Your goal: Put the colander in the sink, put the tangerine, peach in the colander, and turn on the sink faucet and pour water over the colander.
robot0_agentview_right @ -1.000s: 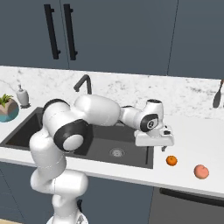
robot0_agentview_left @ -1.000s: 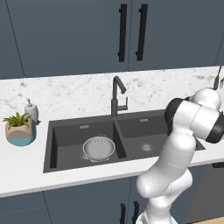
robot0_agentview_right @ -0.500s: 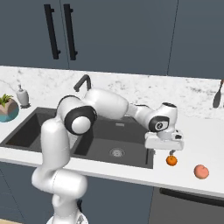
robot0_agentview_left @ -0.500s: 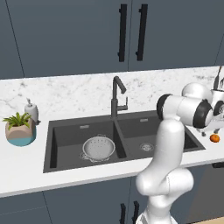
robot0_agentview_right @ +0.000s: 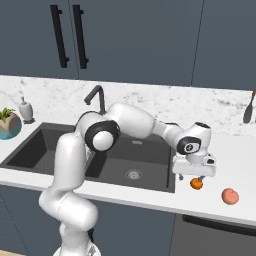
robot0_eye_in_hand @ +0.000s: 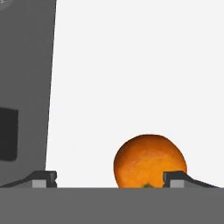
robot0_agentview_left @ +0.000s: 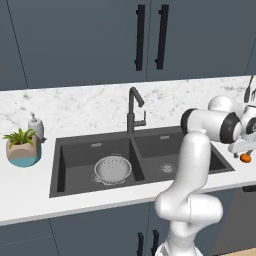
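Tangerine [robot0_agentview_right: 196,183]: sitting on the white counter [robot0_agentview_right: 235,165] just right of the sink [robot0_agentview_left: 75,165], directly beneath the gripper [robot0_agentview_right: 195,176], which is reaching down over it.

Left to right across the left base view: plant pot [robot0_agentview_left: 21,148] and soap bottle [robot0_agentview_left: 35,126] standing on the counter's left end; colander [robot0_agentview_left: 112,169] already resting in the sink's left basin; faucet [robot0_agentview_left: 133,111] rising behind the divider; the arm stretching off to the right.

Hand view: the jaws are standing wide apart, gripping nothing. The tangerine is lying between the two fingertips but off centre, crowding the right fingertip [robot0_eye_in_hand: 175,178] and leaving a broad gap toward the left one. Judgement: a small sideways shift toward the fruit would centre it before closing. The fruit is round, so no long axis matters.

Right base view is showing what the hand view is not: the peach [robot0_agentview_right: 230,196] waiting farther right on the counter, well apart from the tangerine.
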Controlling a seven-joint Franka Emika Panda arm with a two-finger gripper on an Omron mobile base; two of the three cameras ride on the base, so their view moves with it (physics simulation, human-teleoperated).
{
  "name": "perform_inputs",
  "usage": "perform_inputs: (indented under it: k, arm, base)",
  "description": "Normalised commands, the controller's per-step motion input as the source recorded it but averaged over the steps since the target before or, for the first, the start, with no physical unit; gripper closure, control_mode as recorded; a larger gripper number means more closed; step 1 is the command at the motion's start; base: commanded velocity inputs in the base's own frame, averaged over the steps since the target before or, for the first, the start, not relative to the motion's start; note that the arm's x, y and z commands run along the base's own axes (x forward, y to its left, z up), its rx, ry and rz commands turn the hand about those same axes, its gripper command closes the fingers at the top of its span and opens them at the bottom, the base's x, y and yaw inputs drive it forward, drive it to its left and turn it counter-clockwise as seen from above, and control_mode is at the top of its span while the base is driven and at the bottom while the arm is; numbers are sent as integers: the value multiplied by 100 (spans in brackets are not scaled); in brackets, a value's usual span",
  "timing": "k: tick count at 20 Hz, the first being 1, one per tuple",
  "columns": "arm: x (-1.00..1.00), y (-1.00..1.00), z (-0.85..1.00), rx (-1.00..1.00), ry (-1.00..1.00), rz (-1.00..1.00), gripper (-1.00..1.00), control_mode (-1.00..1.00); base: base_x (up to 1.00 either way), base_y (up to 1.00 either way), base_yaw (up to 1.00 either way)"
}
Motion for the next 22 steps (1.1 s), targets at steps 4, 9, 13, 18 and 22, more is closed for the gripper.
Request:
perform_inputs:
  k: [4,9,13,18,22]
  arm:
    - [0,-4,-21,0,0,2,-100,-100]
    - [-2,-6,-18,0,0,1,-100,-100]
    - [-19,-3,-17,0,0,0,-100,-100]
    - [-31,0,-8,0,-2,0,-100,-100]
    - [-23,0,0,0,-4,0,-100,-100]
  base:
    - [0,0,0]
    - [0,0,0]
    - [0,0,0]
    - [0,0,0]
    - [0,0,0]
